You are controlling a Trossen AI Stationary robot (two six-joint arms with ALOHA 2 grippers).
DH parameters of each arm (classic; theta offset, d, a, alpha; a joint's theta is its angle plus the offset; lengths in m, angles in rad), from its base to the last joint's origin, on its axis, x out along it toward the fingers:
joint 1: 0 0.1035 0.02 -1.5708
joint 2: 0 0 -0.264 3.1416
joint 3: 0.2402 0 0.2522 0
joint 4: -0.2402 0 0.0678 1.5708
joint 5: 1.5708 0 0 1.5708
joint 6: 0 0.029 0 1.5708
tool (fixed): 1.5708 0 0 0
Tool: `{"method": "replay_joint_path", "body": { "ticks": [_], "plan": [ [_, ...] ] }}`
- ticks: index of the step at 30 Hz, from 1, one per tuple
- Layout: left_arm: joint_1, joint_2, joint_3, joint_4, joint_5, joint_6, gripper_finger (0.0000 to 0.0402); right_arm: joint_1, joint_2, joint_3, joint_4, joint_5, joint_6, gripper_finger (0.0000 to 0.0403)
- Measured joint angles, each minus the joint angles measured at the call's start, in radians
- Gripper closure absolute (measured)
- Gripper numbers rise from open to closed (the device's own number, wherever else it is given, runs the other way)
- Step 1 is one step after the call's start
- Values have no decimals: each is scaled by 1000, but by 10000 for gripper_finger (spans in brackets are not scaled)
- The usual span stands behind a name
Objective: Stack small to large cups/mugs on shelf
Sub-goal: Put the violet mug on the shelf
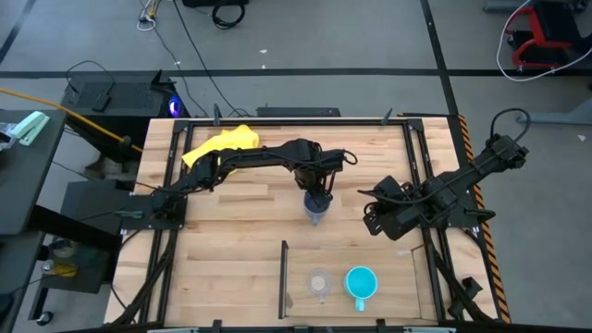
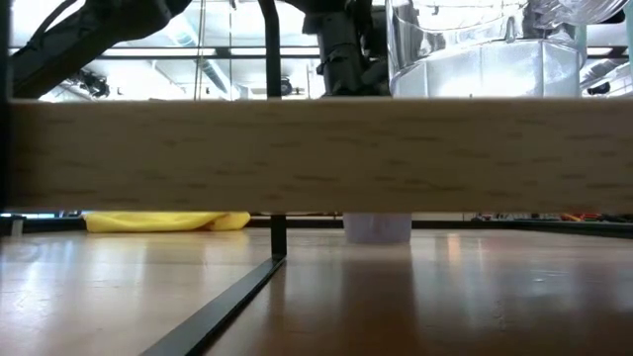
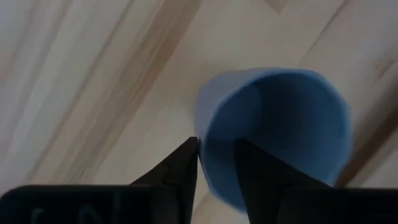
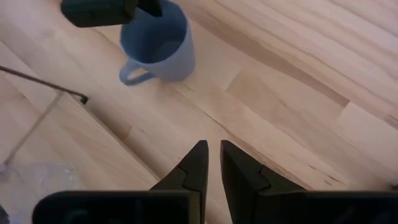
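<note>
The grey-blue mug (image 4: 155, 43) stands upright on its base on the wooden table, near the middle (image 1: 314, 211). My left gripper (image 3: 216, 165) points down over it and is open. One finger is inside the rim and one outside, on the wall opposite the handle (image 4: 130, 73). The clear cup (image 1: 319, 282) and the cyan mug (image 1: 361, 284) stand side by side on the shelf (image 1: 393, 268) at the near edge. My right gripper (image 4: 212, 149) hovers right of the mug, its fingers slightly apart with nothing between them.
A yellow cloth (image 1: 222, 143) lies at the far left of the table. A thin dark divider (image 1: 282, 277) stands left of the clear cup. Black frame rails (image 1: 416, 176) run along the table's sides. In the low view a wooden plank (image 2: 316, 153) hides most of the scene.
</note>
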Motion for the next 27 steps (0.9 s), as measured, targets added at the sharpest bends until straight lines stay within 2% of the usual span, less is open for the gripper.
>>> {"method": "replay_joint_path", "body": {
  "ticks": [4,8,11,15,19,27],
  "plan": [
    [0,-6,58,-18,3,8,276,-41,0,0,56,0,-45,352],
    [8,-63,39,-34,7,25,266,-102,0,0,131,-40,-113,352],
    [20,-105,39,-149,5,52,261,-162,0,0,185,-82,-184,352],
    [23,-173,38,-288,-98,56,261,-242,0,0,248,-99,-269,353],
    [13,-276,17,-279,-166,63,268,-329,0,0,305,-125,-360,353],
    [15,-418,18,-274,-287,60,280,-492,0,0,389,-244,-541,353]
  ]
}}
